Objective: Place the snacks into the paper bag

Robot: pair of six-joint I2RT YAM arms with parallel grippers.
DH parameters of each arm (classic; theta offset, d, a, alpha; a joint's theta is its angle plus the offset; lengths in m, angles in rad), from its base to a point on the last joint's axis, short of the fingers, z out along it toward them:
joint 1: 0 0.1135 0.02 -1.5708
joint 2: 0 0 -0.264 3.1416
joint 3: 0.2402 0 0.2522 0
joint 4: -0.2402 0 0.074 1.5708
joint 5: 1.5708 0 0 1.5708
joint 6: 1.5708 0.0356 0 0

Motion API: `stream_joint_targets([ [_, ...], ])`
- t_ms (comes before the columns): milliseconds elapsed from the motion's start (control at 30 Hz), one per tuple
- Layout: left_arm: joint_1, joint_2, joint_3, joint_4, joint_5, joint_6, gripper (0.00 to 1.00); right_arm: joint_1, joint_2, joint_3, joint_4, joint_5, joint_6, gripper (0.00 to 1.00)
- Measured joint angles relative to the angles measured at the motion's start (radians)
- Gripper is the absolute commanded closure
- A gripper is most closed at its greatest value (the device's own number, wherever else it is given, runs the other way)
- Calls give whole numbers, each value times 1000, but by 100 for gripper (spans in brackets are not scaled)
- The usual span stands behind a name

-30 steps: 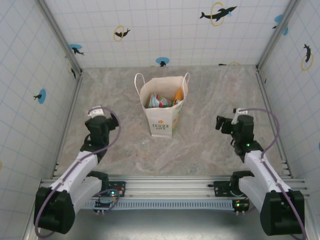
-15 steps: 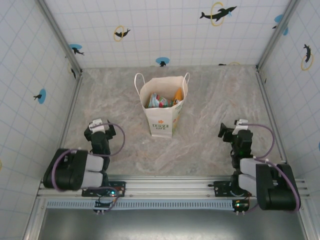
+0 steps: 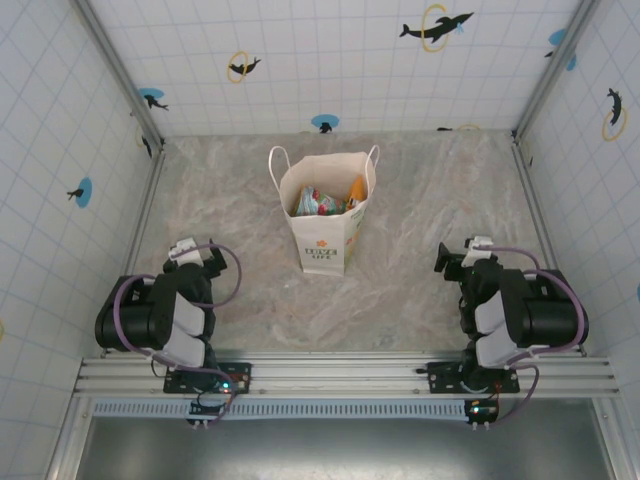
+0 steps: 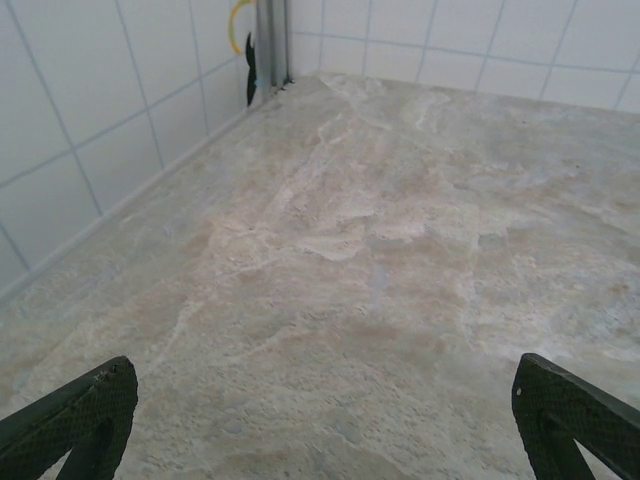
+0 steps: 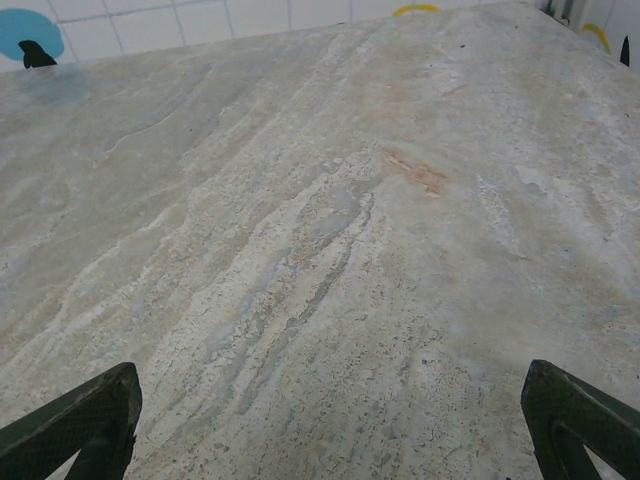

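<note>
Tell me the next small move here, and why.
Probably none beyond holding the parked pose; the job looks done. The snacks sit inside the upright paper bag. The left fingers and right fingers are spread wide, holding nothing, over bare table, with both arms folded by their bases.

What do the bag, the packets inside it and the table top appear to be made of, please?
The paper bag: matte cream paper, judging by its stiff upright walls. The snacks: probably foil or plastic film, brightly printed, though small here. The table top: veined stone look, possibly printed laminate.
</note>
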Motion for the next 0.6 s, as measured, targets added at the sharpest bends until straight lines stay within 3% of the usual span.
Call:
stream_joint_targets([
  [600,-1,0,0,-21,6,0,2,1,0,0,-35,-1,-6,0],
])
